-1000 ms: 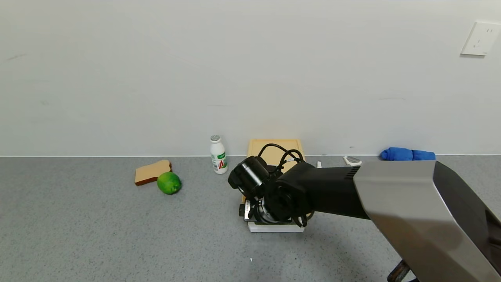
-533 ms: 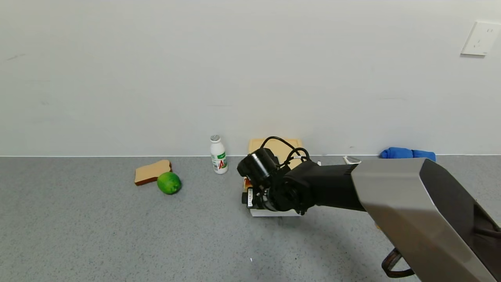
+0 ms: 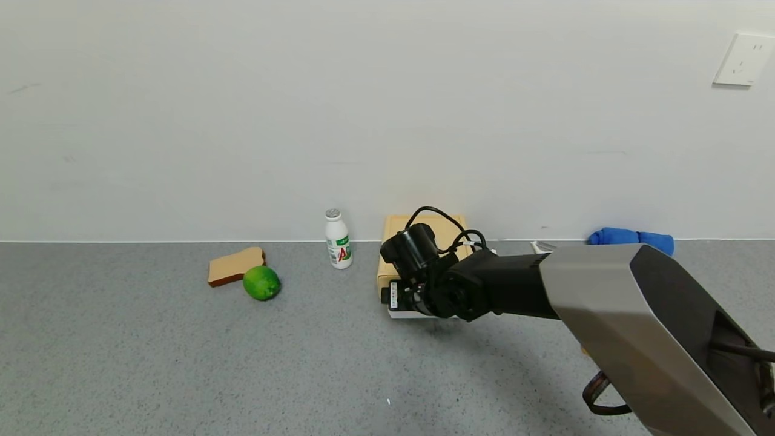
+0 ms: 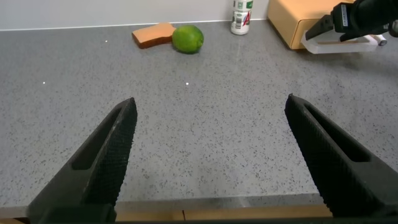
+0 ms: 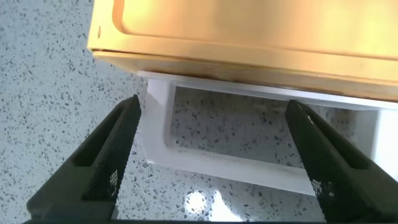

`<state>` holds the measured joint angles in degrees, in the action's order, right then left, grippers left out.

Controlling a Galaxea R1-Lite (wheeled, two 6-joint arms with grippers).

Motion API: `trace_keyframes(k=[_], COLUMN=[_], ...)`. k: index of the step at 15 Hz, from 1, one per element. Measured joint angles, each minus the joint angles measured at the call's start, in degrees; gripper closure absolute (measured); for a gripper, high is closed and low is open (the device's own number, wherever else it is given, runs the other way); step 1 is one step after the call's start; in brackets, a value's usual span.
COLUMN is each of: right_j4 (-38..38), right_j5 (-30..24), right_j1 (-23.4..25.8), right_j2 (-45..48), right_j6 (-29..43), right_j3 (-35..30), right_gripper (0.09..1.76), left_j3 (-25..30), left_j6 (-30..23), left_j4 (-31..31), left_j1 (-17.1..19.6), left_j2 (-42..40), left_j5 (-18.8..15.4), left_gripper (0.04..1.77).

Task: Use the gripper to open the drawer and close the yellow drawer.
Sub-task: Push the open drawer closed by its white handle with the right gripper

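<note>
The drawer [image 3: 424, 233] sits at the back of the grey counter [image 3: 181, 363], against the white wall, with its white loop handle [image 3: 404, 313] facing the robot. In the head view the front looks flush with the box, so the drawer appears shut. The right gripper [image 3: 407, 297] is down at that front, just over the handle, and its grey-and-black arm reaches in from the right.

The right wrist view gives what the head view hides: the two black fingers [image 5: 93, 171] are spread wide, one near each end of the handle [image 5: 236, 165], with the yellow front edge [image 5: 249, 53] beyond — they hold nothing. Whether they touch the handle cannot be told.

The left gripper [image 4: 217, 165] is held up near the counter's front edge, well apart from the drawer, its fingers [image 4: 102, 162] also spread and empty. Its view shows the right gripper [image 4: 357, 22] from the side, on the handle at the drawer's front.

Just to the left of the drawer stands a small white bottle [image 3: 338, 240] with a green label and a red letter "A"; the rest of the print is too small to read. A white barcode sticker [image 3: 394, 295] shows on the right gripper, its code unreadable. Farther left a slice of bread [image 3: 233, 265] lies touching a lime [image 3: 261, 283]. A blue cloth [image 3: 629, 238] lies at the wall on the right — a white wall socket [image 3: 743, 59] is mounted above it.
</note>
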<state>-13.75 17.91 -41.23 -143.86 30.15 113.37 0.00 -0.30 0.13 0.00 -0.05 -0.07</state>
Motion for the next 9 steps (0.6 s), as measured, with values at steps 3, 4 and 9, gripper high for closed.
trace_keyframes(k=[3, 4, 9], right_j4=[0.37, 0.39, 0.48], right_j5=[-0.02, -0.05, 0.09], right_j1=[0.17, 0.17, 0.20], right_j2=[-0.07, -0.07, 0.15], right_j6=[-0.41, -0.44, -0.91], right_j3=[0.00, 0.00, 0.00], right_gripper=[0.14, 0.14, 0.14], left_j3=[0.00, 0.00, 0.00], left_j6=[-0.02, -0.02, 0.00], left_j4=[0.02, 0.02, 0.02], left_j1=[0.00, 0.00, 0.00], left_j2=[0.00, 0.00, 0.00], left_j5=[0.00, 0.00, 0.00], left_gripper=[0.09, 0.09, 0.09])
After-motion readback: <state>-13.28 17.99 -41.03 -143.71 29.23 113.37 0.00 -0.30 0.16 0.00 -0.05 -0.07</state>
